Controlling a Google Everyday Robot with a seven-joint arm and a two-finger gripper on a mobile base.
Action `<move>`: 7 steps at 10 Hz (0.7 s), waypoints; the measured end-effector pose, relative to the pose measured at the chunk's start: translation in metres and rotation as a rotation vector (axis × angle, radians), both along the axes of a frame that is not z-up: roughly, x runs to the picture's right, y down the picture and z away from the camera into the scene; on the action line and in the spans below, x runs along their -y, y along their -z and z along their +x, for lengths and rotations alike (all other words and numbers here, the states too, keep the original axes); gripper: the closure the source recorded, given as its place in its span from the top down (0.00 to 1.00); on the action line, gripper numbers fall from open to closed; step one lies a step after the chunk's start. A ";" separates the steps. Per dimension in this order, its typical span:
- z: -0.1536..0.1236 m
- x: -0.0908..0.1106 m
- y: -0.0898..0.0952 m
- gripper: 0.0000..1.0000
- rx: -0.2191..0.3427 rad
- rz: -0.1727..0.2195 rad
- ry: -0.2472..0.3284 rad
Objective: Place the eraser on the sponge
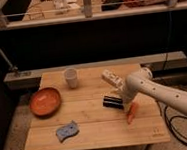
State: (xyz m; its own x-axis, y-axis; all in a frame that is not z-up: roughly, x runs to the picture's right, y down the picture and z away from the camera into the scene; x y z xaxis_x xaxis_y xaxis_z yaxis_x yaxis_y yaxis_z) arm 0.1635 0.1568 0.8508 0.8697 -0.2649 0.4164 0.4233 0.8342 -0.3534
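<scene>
Pincer at the end of the white arm is down low over the wooden surface, right at the near end of the eraser. From where I stand the wrist covers it, so I cannot tell how wide it is set or whether it has hold of the eraser at all. The eraser lies flat on the surface, a black striped block a little to the arm's side of the middle. Just beside it, toward the front, an orange carrot lies slanted, and just behind it a white bottle lies on its side, so the spot is crowded. The light-blue sponge lies flat near the front edge on the far side from the arm, well apart from the eraser and with nothing on it. Beyond it are an orange bowl and, at the back, a white cup. The eraser looks light and stiff, with flat sides, so I would expect it to bear a firm squeeze across its short width. Held near mid-length it should stay level; held by one end it may tip. The sponge looks soft and wavy-edged, so the block would sit best laid low along its length.
</scene>
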 end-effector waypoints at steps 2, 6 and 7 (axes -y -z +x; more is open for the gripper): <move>0.000 -0.003 -0.002 0.80 0.008 -0.002 -0.003; 0.004 -0.010 -0.007 0.80 0.017 -0.011 -0.013; 0.004 -0.011 -0.008 0.80 0.021 -0.012 -0.016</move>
